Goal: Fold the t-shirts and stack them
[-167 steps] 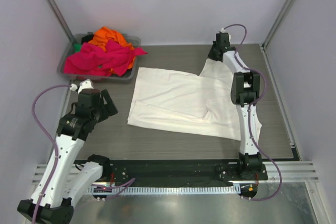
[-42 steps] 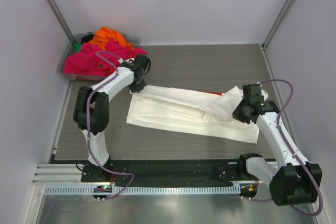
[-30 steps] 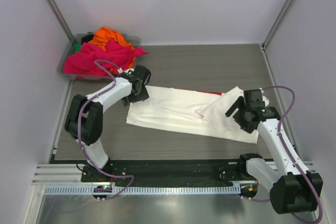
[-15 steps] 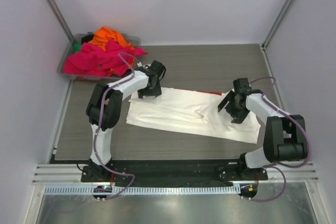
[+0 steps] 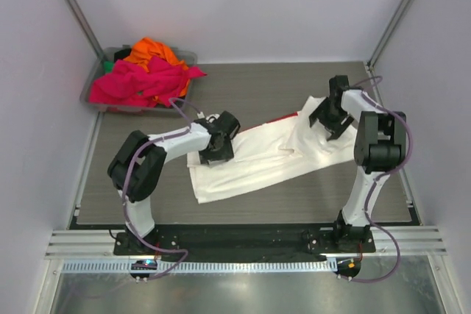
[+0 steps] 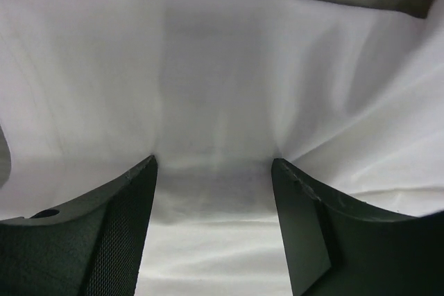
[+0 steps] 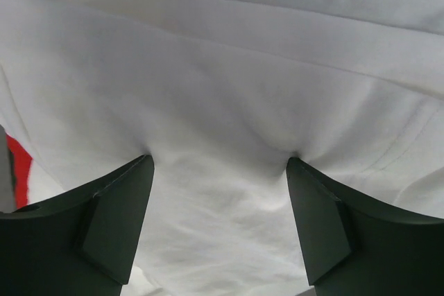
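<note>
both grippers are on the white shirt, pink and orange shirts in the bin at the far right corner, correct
The bin with the pink shirt and orange shirt is at the far left corner, per the top external view. Left gripper and right gripper are both on the white shirt.

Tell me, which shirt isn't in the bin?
The cream-white t-shirt, spread on the table; the pink shirt and orange shirt sit piled in the grey bin.

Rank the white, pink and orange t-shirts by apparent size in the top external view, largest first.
1. white t-shirt, spread out.
2. pink t-shirt, crumpled.
3. orange t-shirt, crumpled and partly hidden, so its true size is unsure.
</note>
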Action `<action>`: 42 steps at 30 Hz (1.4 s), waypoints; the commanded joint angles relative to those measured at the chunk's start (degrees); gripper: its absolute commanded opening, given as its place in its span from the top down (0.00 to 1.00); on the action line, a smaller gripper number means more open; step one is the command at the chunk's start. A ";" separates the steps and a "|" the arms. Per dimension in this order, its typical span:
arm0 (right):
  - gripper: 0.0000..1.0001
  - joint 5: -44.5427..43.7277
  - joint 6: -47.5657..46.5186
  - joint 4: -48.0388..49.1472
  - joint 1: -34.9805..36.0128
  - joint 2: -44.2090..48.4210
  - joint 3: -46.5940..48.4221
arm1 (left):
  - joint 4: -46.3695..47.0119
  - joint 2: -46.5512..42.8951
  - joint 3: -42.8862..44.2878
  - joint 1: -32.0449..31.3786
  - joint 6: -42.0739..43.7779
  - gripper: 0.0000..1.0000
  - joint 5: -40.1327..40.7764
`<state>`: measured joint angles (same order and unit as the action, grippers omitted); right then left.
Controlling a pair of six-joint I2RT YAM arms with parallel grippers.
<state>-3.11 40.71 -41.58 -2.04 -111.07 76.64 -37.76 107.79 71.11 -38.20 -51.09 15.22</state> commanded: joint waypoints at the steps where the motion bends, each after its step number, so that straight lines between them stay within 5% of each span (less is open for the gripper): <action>1: 0.17 4.59 -1.33 9.50 1.16 -12.57 10.43 | 1.97 -0.99 -8.61 -6.88 -10.59 0.31 -12.31; 7: 0.17 14.53 -7.13 9.50 9.77 -31.47 37.76 | 16.20 0.67 -11.52 -19.45 -23.42 0.32 -26.44; 12: 0.16 15.86 -7.58 8.80 13.38 -42.11 57.43 | 21.23 2.25 -8.54 -24.47 -28.18 0.31 -26.21; 21: 0.17 16.21 -6.61 12.14 14.08 -45.38 63.98 | 19.75 1.82 -6.69 -24.65 -26.78 0.30 -25.95; 29: 0.13 15.86 -7.05 12.75 13.56 -35.37 67.67 | -2.39 -9.16 4.03 -25.26 -20.11 0.20 -11.99; 34: 0.11 12.70 -8.10 12.49 13.29 -18.78 60.67 | -15.30 -18.03 6.76 -24.13 -17.03 0.00 0.93; 42: 0.11 -1.98 -7.40 2.22 13.03 17.60 17.36 | -12.70 -33.67 -5.35 -19.02 -15.61 0.00 0.68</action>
<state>1.43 33.15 -31.97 10.83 -105.12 106.21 -47.90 76.79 70.76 -57.45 -67.83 12.97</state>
